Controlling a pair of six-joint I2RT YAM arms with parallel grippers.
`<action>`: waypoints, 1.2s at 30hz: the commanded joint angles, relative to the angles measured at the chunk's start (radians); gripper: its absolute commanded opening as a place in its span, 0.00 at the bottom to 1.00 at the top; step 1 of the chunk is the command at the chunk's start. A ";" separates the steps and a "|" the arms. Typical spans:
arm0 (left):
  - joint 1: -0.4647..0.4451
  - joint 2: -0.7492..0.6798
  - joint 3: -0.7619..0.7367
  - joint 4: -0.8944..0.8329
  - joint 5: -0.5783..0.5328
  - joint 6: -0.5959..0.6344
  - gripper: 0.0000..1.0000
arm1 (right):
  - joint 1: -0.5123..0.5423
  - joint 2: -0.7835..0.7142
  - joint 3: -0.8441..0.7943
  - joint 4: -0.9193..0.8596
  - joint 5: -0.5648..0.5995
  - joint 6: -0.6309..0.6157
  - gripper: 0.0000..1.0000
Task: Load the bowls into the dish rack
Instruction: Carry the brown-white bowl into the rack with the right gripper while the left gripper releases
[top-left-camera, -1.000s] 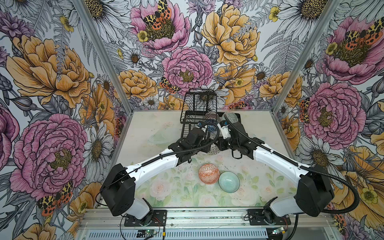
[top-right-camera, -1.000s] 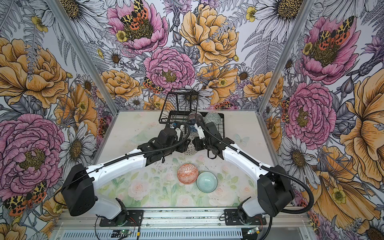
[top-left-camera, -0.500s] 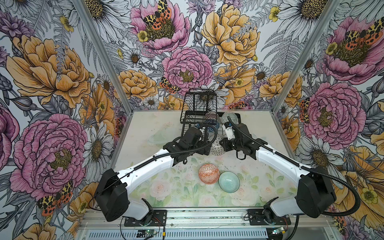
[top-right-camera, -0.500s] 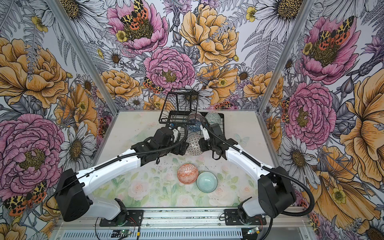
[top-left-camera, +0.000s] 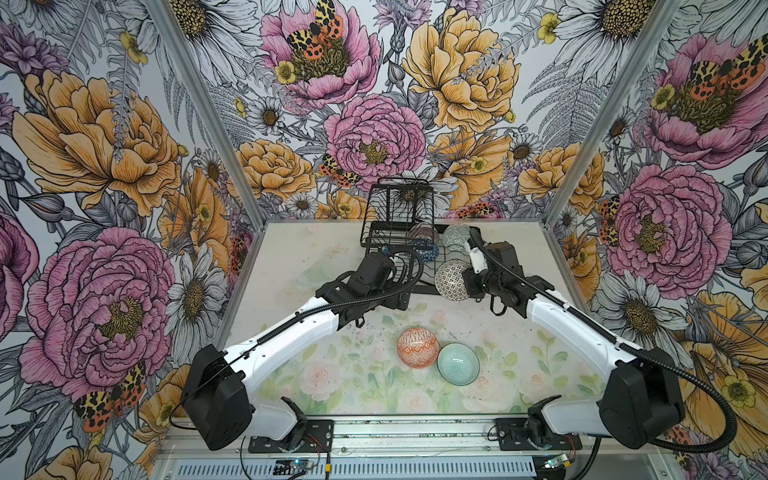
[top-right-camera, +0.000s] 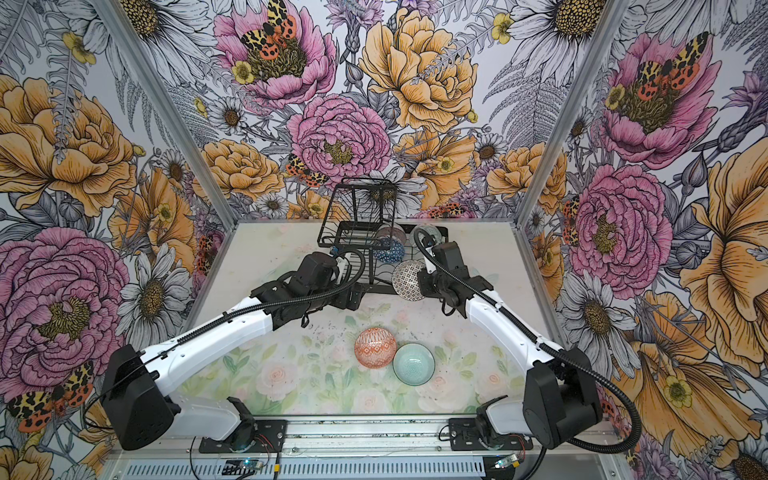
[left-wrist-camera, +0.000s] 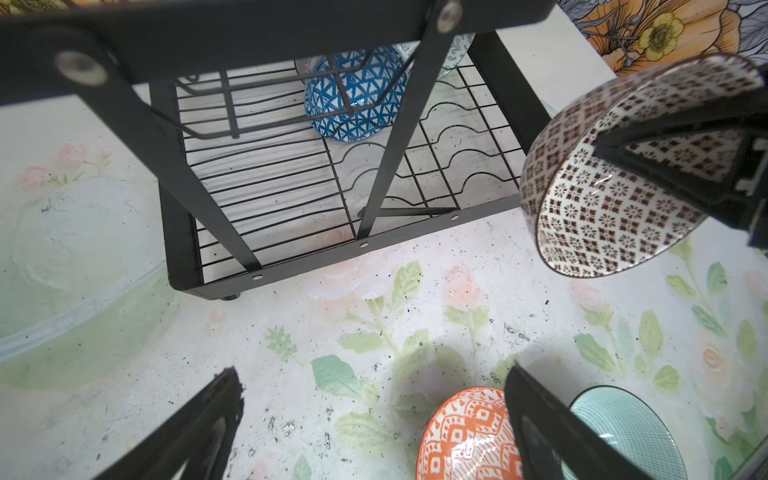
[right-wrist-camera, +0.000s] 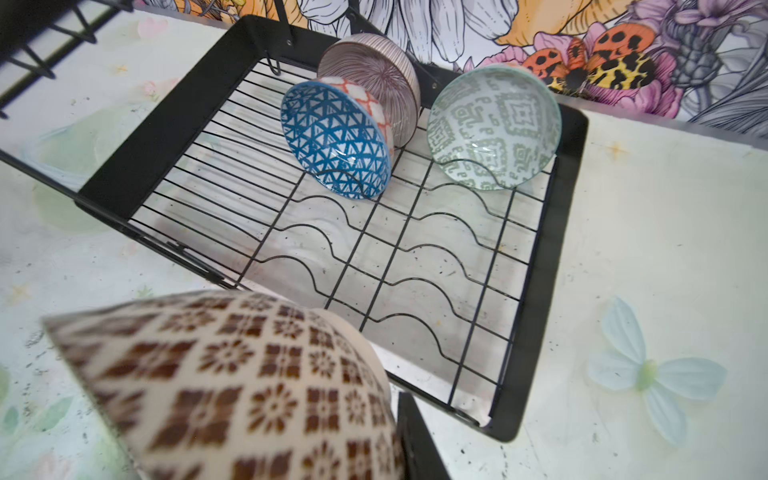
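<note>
The black wire dish rack (top-left-camera: 374, 226) stands at the back of the table. Three bowls lean on edge in it: pink-lined (right-wrist-camera: 374, 70), blue-triangled (right-wrist-camera: 332, 141) and grey-green (right-wrist-camera: 494, 129). My right gripper (top-left-camera: 467, 280) is shut on the rim of the dotted bowl (top-left-camera: 451, 279), held tilted in the air just off the rack's front right corner. My left gripper (left-wrist-camera: 374, 382) is open and empty above the table, in front of the rack (left-wrist-camera: 183, 232). The orange-diamond bowl (top-left-camera: 417, 347) and the pale teal bowl (top-left-camera: 458, 364) sit side by side on the table, touching.
The rack's raised basket tier (top-left-camera: 400, 199) stands over its back left part, on slanted black struts (left-wrist-camera: 399, 137). Several wavy slot wires (right-wrist-camera: 374, 257) in front of the racked bowls hold nothing. Flowered walls close in the table on three sides.
Both grippers were together at the dotted bowl. The left one has opened and drawn back to the left; the right one keeps the bowl near the rack's front.
</note>
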 joint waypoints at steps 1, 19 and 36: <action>0.013 -0.027 0.004 -0.016 0.009 0.027 0.99 | -0.008 -0.017 0.061 0.045 0.086 -0.090 0.00; 0.027 -0.015 0.016 -0.022 0.038 0.043 0.99 | -0.058 0.159 0.138 0.241 0.207 -0.380 0.00; 0.036 0.013 0.035 -0.035 0.054 0.055 0.99 | -0.067 0.248 0.080 0.537 0.229 -0.670 0.00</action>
